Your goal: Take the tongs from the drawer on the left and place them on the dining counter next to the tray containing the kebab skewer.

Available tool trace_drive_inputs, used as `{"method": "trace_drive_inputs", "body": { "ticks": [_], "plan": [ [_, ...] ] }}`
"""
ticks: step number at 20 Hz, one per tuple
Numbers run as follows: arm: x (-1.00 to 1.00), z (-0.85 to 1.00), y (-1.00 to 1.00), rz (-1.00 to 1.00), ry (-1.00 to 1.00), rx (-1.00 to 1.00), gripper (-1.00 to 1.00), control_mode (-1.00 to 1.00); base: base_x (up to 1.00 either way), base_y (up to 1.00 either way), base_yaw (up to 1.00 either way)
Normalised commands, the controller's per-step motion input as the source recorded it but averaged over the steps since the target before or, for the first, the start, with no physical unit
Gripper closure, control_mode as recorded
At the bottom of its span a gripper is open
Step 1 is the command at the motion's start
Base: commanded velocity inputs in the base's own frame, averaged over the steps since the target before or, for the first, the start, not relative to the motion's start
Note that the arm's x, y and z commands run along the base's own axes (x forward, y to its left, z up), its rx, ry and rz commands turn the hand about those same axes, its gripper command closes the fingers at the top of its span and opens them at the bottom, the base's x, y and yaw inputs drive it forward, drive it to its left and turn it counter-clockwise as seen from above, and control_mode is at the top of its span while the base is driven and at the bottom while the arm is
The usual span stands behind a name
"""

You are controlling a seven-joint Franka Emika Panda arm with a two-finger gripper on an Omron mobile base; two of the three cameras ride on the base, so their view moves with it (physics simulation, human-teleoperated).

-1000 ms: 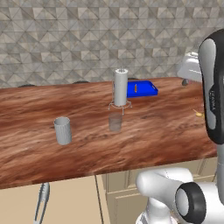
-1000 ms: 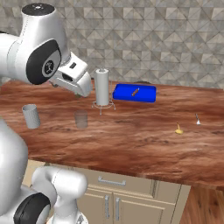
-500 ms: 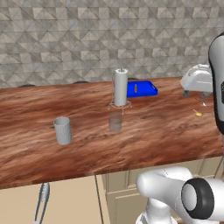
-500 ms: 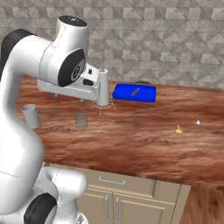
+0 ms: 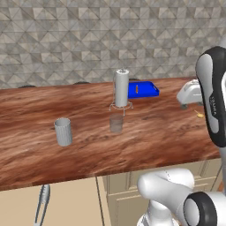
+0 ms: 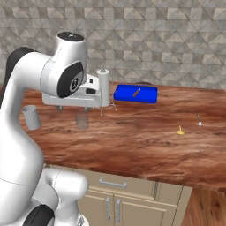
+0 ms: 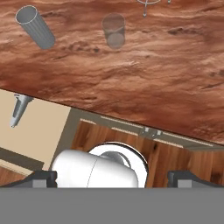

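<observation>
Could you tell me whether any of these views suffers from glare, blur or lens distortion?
Left base view: sharp, soft sheen on the dining counter. Right base view: sharp, faint shadows under the tray. Hand view: sharp, no visible distortion, tongs crisp.

Blue tray point(image 6: 135, 94), red-brown wood-grain dining counter point(image 6: 141, 141), grey-silver tongs point(image 5: 42, 204).

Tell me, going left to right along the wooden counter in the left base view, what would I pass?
Grey ribbed cup → clear glass → tall grey cylinder → blue tray holding a small orange-brown skewer → small yellow item.
</observation>
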Motion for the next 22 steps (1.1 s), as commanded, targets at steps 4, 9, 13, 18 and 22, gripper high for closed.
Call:
{"method": "trace_drive_inputs", "body": {
  "ticks": [4, 9, 13, 18, 22],
  "plan": [
    [0.0, -0.03, 0.01, -0.02, 0.0, -0.06, -1.0, -1.0, 0.0, 0.0, 0.0],
    [0.0, -0.01, 0.03, -0.01, 0.0, -0.01, -1.0, -1.0, 0.0, 0.0, 0.0],
    [0.0, 0.0, 0.0, 0.0, 0.0, 0.0, -1.0, -1.0, 0.0, 0.0, 0.0],
    [0.0, 0.0, 0.0, 0.0, 0.0, 0.0, -1.0, -1.0, 0.0, 0.0, 0.0],
    [0.0, 0.0, 0.0, 0.0, 0.0, 0.0, -1.0, 1.0, 0.0, -0.01, 0.0]
  ]
}}
